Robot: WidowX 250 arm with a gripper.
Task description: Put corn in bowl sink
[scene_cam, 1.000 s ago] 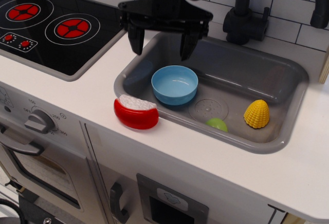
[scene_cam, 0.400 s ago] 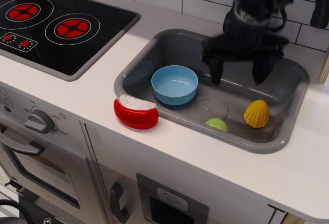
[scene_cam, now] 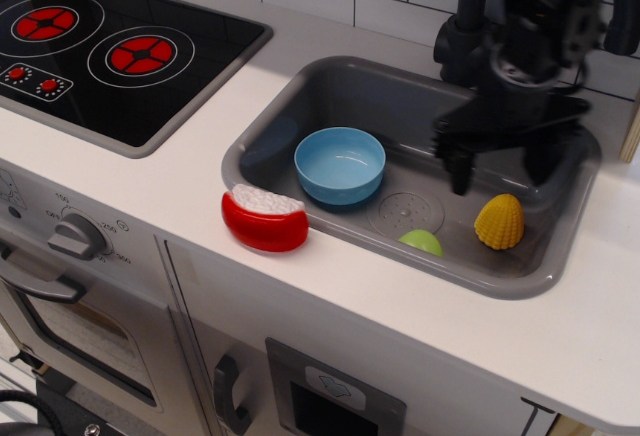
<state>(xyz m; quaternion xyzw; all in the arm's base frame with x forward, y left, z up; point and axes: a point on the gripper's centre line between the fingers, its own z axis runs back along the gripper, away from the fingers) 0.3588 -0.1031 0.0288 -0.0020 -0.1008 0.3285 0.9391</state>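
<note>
The black gripper (scene_cam: 503, 161) hangs over the right end of the grey toy sink (scene_cam: 300, 106), its two fingers (scene_cam: 459, 169) spread wide apart and pointing down with nothing between them. The image of it is a little blurred. Just below it and slightly toward the front rim, the yellow corn (scene_cam: 499, 221) sits on the sink floor, tip up, not touched by either finger. To the gripper's lower left lies a small green rounded toy (scene_cam: 423, 242) beside the moulded drain (scene_cam: 404, 211). Farther left, well apart from the gripper, the light blue bowl (scene_cam: 340, 164) stands upright and empty in the sink. A red dish with a white bumpy top (scene_cam: 264, 218) rests on the counter just outside the sink's front-left corner. The black faucet (scene_cam: 470, 26) rises behind the gripper.
</note>
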